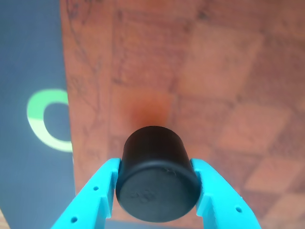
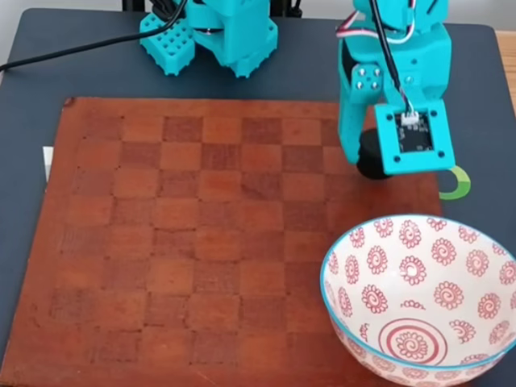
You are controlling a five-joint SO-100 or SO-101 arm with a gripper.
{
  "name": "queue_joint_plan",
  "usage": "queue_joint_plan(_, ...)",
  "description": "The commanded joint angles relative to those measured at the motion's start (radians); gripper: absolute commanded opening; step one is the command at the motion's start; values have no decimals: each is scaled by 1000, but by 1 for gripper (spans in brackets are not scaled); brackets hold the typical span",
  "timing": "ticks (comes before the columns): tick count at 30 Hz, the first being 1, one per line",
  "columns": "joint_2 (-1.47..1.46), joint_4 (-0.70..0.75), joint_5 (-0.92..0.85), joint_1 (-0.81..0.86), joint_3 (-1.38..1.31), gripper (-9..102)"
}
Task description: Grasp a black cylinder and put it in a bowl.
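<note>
Over the brown checkered board (image 2: 193, 242) on the dark worktop (image 2: 48, 56), your tool (image 1: 157, 191) grips the black cylinder (image 1: 155, 176) by its curved sides, a good hold for something probably light, stiff and smooth, with the bowl (image 2: 343, 318) near.

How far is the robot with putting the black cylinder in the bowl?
Done: the gripper is closed on the black cylinder, one finger on each side. In hand: in the fixed view the cylinder is at the checkered board's right edge, not over the bowl. Left: carry it over the bowl, which holds nothing, and release.
</note>
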Motion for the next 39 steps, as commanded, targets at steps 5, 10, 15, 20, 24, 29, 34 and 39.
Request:
queue_joint_plan(5, 190, 66, 17, -2, -43, 11)
queue_joint_plan(10, 224, 183, 0, 37, -155, 11)
queue_joint_plan(15, 222, 281, -49, 87, -282, 12)
queue_joint_plan(20, 195, 324, -110, 137, -377, 12)
queue_joint_plan(24, 87, 336, -192, 181, -522, 12)
queue_joint_plan(29, -101, 337, -305, 227, -726, 12)
queue_joint_plan(34, -265, 337, -405, 253, -931, 12)
queue_joint_plan(39, -394, 337, -479, 272, -1103, 11)
